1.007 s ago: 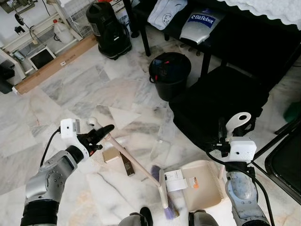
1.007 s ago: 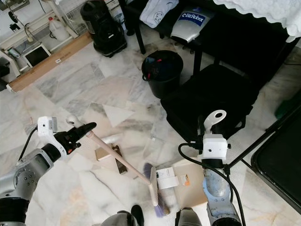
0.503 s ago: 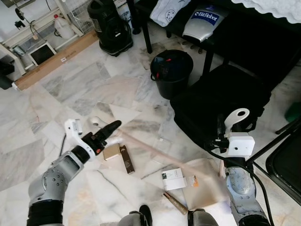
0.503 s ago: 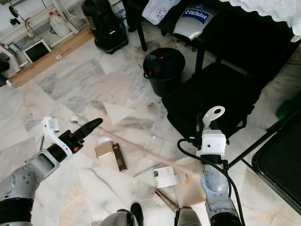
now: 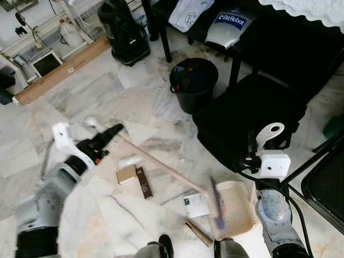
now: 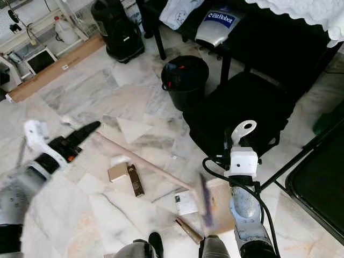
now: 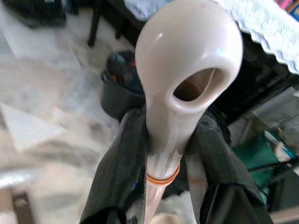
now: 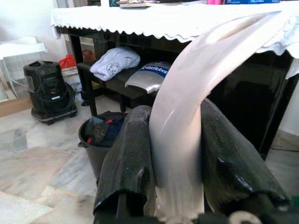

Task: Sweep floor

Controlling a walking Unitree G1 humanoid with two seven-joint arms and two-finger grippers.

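Several scraps remain at lower centre: a small box (image 5: 127, 174), a card (image 5: 195, 205). The left gripper (image 5: 100, 141) clamps the brush handle (image 5: 161, 166); its blurred head (image 5: 216, 204) seems over the dustpan (image 5: 239, 207), whose handle (image 8: 184, 140) the right gripper (image 8: 182, 179) grips.

The floor is pale grey-and-white veined marble tile (image 5: 80, 97), glossy under bright, even light. A round black plastic waste bin (image 5: 193, 83) stands on it near a black cushioned chair (image 5: 252, 115). Behind the bin, a low dark bench (image 8: 121, 88) under a black table holds a folded light-blue garment (image 8: 114, 63) and a silver padded bag with a blue label (image 5: 228, 27). A white scalloped tablecloth (image 8: 154, 18) hangs over the table's edge. A black canister vacuum cleaner (image 5: 123, 32) sits by a long flat cardboard box (image 5: 59, 72) and white wire shelving (image 5: 37, 29).
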